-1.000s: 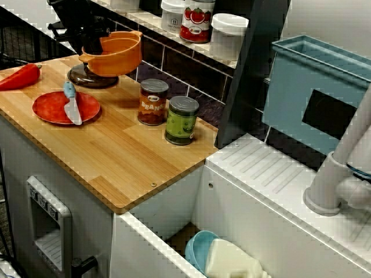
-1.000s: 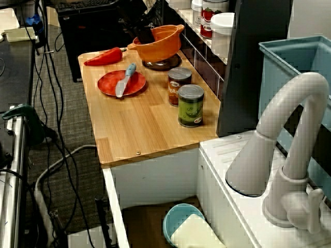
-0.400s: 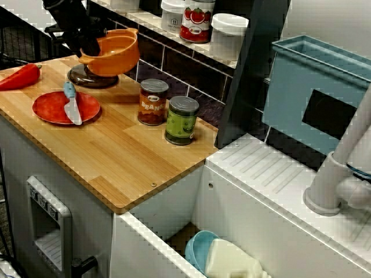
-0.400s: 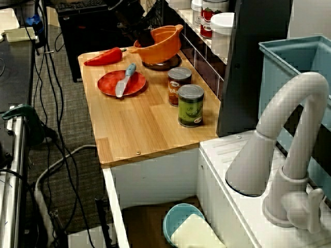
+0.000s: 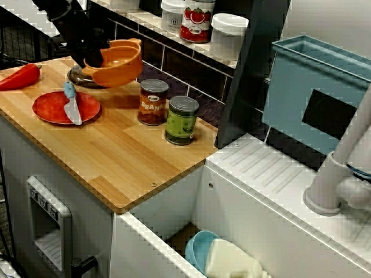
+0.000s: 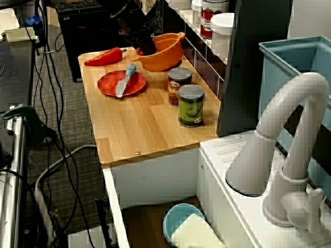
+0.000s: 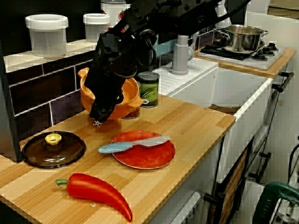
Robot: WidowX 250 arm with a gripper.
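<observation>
Entry: your hand (image 7: 100, 115) is gripping the orange pot (image 7: 122, 100) by its rim. The fingers are drawn in tight on the pot wall, on the side facing the front edge of the bench (image 7: 196, 123).

In the view from the bench front, the black arm is reaching down from above and covering much of the pot's near side.

The pot is sitting toward the back of the bench, close to the tiled wall. It is between the dark glass lid (image 7: 52, 148) and the brown can (image 5: 153, 102). The lid is lying flat with its yellow knob up, apart from the pot.

The base is probably hanging just off the wood, judging by the shadow under it. From these angles contact cannot be ruled out.

The green can (image 5: 181, 120) is standing upright just beside the brown can, on the sink side.

In front of the pot, the red plate (image 7: 148, 155) is lying on the bench. The blue-handled knife (image 7: 133, 143) is resting across it.

The red pepper (image 7: 96, 193) is lying near the bench's front edge, well apart from your hand.
</observation>
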